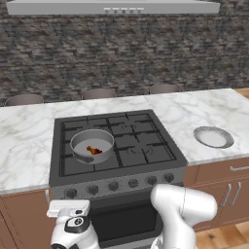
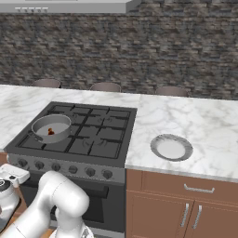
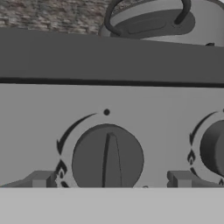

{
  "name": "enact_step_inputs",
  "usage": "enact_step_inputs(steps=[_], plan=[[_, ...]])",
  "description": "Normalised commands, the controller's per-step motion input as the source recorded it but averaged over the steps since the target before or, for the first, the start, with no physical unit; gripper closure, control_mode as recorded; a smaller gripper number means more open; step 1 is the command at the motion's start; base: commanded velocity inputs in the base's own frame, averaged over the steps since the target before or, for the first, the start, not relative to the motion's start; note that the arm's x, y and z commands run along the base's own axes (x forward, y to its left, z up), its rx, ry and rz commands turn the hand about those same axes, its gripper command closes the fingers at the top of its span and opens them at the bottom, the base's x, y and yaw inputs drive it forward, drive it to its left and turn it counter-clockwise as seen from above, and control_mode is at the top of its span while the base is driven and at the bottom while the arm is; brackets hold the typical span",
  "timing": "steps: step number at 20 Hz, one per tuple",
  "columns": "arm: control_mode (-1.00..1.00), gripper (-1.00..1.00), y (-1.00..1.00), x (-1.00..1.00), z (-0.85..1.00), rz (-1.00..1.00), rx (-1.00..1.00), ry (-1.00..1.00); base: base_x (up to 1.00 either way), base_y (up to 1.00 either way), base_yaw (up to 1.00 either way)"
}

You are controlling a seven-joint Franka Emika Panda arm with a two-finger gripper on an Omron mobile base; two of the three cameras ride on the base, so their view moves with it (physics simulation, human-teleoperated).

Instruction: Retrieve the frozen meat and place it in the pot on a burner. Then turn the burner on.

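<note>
Take the dark grey gas cooktop (image 1: 146, 146) as your landmark. From the hand camera you look straight at its front panel, where a round dark control knob (image 3: 107, 159) with a raised upright ridge sits between the two small dark fingertips (image 3: 41, 179) of the two-finger gripper (image 3: 109, 180); the tips stand apart, one on each side of the knob, and you cannot tell whether they touch it. A second knob (image 3: 214, 148) is cut off at that view's right edge, and above the panel's lip you see the round grey metal pot (image 3: 166, 22) from low down. The base cameras give you what the hand camera cannot: the pot (image 1: 92, 145) sits on the black cast-iron grated burner (image 1: 78, 163) at the cooktop's front left, and the small reddish-brown and orange chunk of frozen meat (image 1: 94, 150) lies inside it on the bottom. From the left base camera you can count six knobs along the front panel. White marble counter (image 1: 24, 141) flanks the cooktop on both sides, and one shallow silvery rimmed dish (image 2: 171, 147) rests on the right stretch, well apart from the cooktop. Behind runs a dark stone wall (image 2: 162, 51), with a grey range hood (image 1: 112, 7) overhead and brown cabinets (image 2: 186, 209) under the counter.
</note>
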Motion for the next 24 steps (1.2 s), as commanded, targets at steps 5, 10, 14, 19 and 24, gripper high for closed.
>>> enact_step_inputs(steps=[5, 10, 14, 19, 24], plan=[[-1.0, -1.0, 0.0, 0.19, 0.0, 0.0, 0.0, 0.0, 0.0, 0.0, 0.0], [-1.0, -1.0, 0.0, 0.13, 0.0, 0.0, 0.0, 0.0, 0.0, 0.0, 0.0], [-1.0, -1.0, 0.0, 0.1, 0.0, 0.0, 0.0, 0.0, 0.0, 0.0, 0.0], [-1.0, 1.0, 0.0, 0.04, 0.0, 0.0, 0.0, 0.0, 0.0, 0.0, 0.0], [-1.0, 1.0, 0.0, 0.05, 0.0, 0.0, 0.0, 0.0, 0.0, 0.0, 0.0]])
